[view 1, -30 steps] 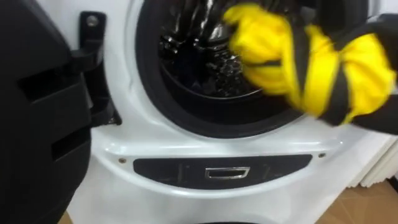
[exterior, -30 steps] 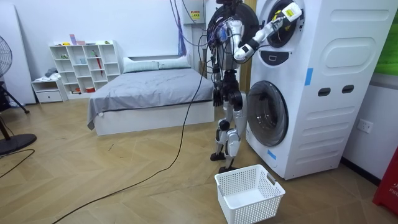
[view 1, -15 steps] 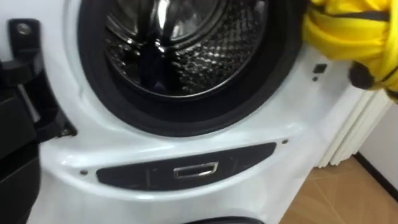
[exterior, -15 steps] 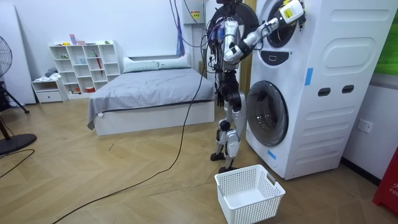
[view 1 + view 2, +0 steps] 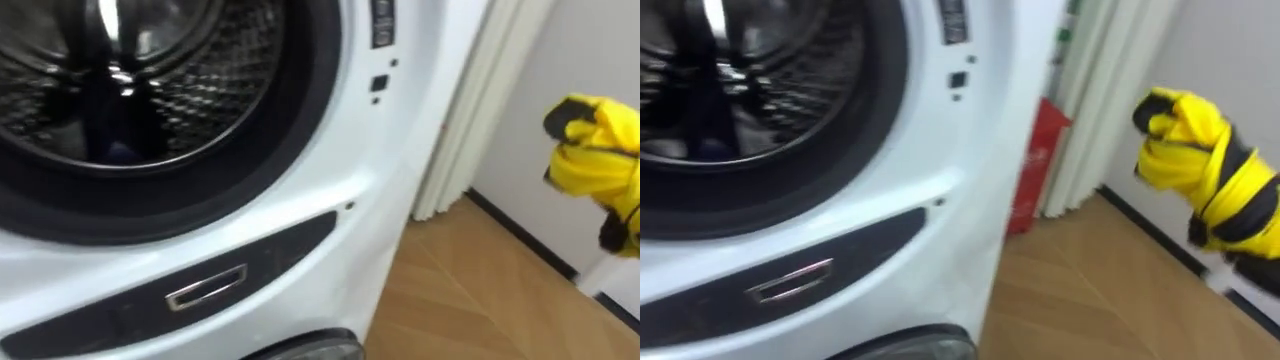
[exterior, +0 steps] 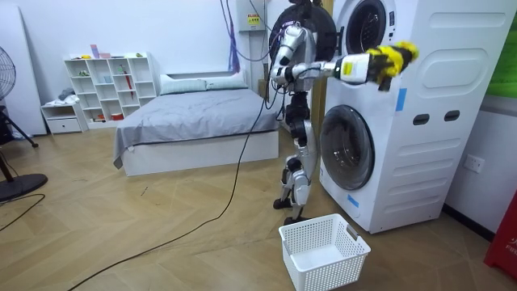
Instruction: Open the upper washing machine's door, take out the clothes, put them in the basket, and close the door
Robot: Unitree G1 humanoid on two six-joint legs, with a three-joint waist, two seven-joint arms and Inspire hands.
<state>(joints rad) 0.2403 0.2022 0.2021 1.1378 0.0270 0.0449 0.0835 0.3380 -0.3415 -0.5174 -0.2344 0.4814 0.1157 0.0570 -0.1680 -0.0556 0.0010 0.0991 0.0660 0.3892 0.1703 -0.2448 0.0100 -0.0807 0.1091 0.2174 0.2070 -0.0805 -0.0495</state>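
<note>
- The right hand (image 5: 1243,214) is clenched round a yellow garment (image 5: 1175,150) — its dark fingers wrap the bunched cloth.
- The garment is held in the air to the right of the upper washing machine (image 5: 400,150), clear of its open drum (image 5: 120,90).
- In the room view the robot stands upright before 2 stacked machines, its arm stretched toward the room view's right.
- A white basket (image 6: 323,250) sits on the floor near its feet.

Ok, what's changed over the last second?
The right hand, shut on the yellow cloth, has carried it away from the upper drum and swung it out past the machine's front, toward the room view's right. The head camera turned with it. The washing machine, the white basket and the robot's standing spot are unchanged.
</note>
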